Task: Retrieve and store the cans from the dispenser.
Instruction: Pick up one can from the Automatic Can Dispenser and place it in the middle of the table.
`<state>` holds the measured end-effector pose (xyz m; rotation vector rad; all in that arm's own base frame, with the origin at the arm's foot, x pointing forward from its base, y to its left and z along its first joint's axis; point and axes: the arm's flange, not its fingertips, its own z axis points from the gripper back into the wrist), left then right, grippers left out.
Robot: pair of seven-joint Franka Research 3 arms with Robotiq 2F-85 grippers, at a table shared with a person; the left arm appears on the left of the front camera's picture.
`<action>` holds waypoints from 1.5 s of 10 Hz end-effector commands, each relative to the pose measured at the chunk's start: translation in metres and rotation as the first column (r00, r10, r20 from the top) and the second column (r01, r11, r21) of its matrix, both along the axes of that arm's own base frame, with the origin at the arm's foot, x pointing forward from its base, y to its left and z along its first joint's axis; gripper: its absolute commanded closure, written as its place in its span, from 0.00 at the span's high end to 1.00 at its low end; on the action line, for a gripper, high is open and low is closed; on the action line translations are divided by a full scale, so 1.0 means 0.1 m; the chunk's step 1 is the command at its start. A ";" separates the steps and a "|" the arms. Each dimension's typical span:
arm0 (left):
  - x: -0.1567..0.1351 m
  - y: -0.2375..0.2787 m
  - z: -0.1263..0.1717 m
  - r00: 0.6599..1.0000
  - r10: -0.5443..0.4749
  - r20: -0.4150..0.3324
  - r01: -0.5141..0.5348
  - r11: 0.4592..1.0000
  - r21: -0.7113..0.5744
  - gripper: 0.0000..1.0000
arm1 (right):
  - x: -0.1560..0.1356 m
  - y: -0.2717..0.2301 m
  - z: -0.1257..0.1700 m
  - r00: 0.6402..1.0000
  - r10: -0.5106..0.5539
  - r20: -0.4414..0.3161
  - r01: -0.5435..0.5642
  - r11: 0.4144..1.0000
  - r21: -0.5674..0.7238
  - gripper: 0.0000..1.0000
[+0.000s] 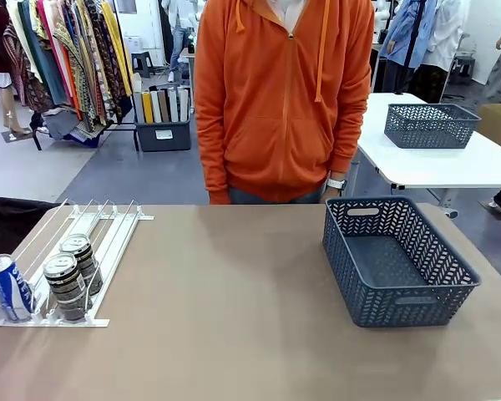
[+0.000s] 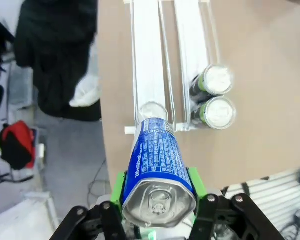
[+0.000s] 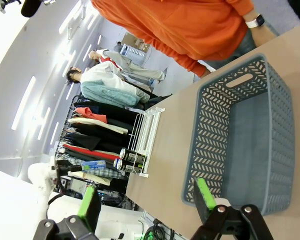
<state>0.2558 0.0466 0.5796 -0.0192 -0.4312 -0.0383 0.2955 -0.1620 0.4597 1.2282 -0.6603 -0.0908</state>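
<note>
Blue can (image 2: 157, 150), 6 o'clock, likely light, slick, dentable; my left claw (image 2: 158, 186) clenches sidewall near lid; right claw (image 3: 146, 194) released.

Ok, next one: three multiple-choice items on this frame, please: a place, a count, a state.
1. The grey basket sits: A) on the table's robot-right side B) at its middle C) on the floor.
2. Dark cans in the dispenser: A) none B) two C) four.
3. The left arm's jaws are: A) wide open B) shut on a blue can C) shut on nothing.
Key: A, front view shows it right; B, two share one lane; B, green pads clamp the can.
</note>
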 end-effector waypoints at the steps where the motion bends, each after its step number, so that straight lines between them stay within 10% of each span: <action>1: -0.13 0.16 0.01 0.993 -0.011 0.120 0.020 0.997 -0.075 0.00 | 0.04 0.00 0.04 1.000 -0.011 0.026 0.010 1.000 0.017 1.00; 9: -0.05 0.09 0.18 0.991 -0.063 0.115 0.074 0.992 -0.100 0.00 | 0.04 0.00 0.04 1.000 -0.011 0.026 0.010 1.000 0.017 1.00; 12: 0.68 -1.10 0.60 0.988 -0.105 0.115 0.121 0.981 -0.149 0.00 | 0.04 0.00 0.04 1.000 -0.011 0.026 0.010 1.000 0.017 1.00; 15: 1.35 -2.92 0.35 0.933 -0.357 -0.053 0.348 0.929 -0.126 0.00 | 0.04 0.00 0.04 1.000 -0.011 0.026 0.010 1.000 0.017 1.00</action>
